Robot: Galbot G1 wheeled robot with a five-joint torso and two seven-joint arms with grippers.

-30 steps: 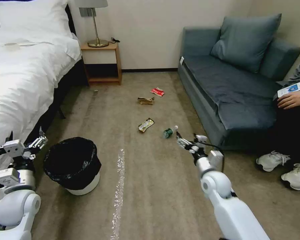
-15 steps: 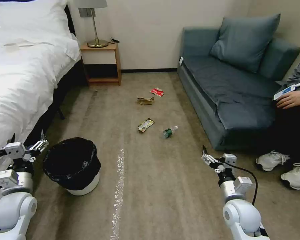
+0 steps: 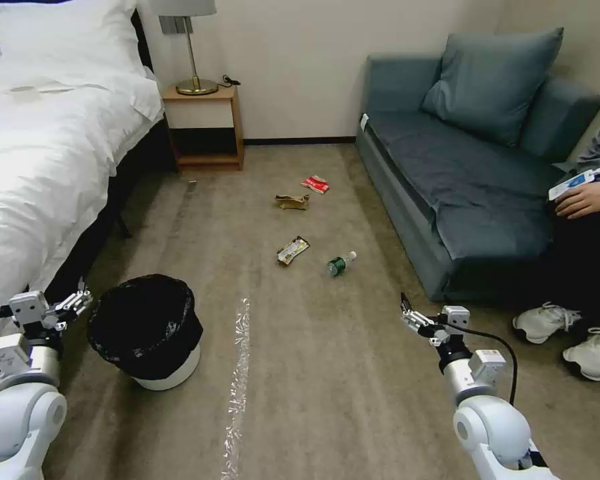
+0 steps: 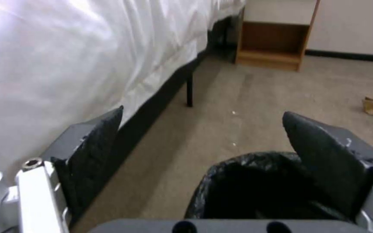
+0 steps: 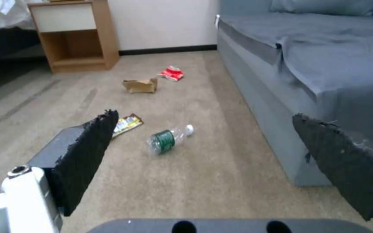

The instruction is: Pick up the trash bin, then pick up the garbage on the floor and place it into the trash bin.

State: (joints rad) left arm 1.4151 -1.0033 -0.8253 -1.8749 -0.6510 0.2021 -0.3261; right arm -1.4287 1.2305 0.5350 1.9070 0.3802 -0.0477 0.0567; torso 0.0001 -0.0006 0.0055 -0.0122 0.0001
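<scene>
The first step is in hand: the left claw (image 3: 73, 303), open and empty, hangs beside the bin (image 3: 147, 330) on the floor by the bed (image 3: 40, 167). Next, I judge, it must close over the rim. The right claw (image 3: 417, 320) waits open, short of the bottle (image 3: 340, 263) and wrappers (image 3: 292, 250).

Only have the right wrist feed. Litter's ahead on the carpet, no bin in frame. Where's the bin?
Observer: The trash bin stands upright on the carpet at the robot's left, beside the bed. It is not lifted.
Operator: Left arm on it?
Observer: No. The left gripper hovers by the bin's rim on the bed side, its fingers open and holding nothing.
Operator: Anything on the floor near it?
Observer: A shiny clear strip lies on the carpet, between the bin and the right gripper.
</scene>
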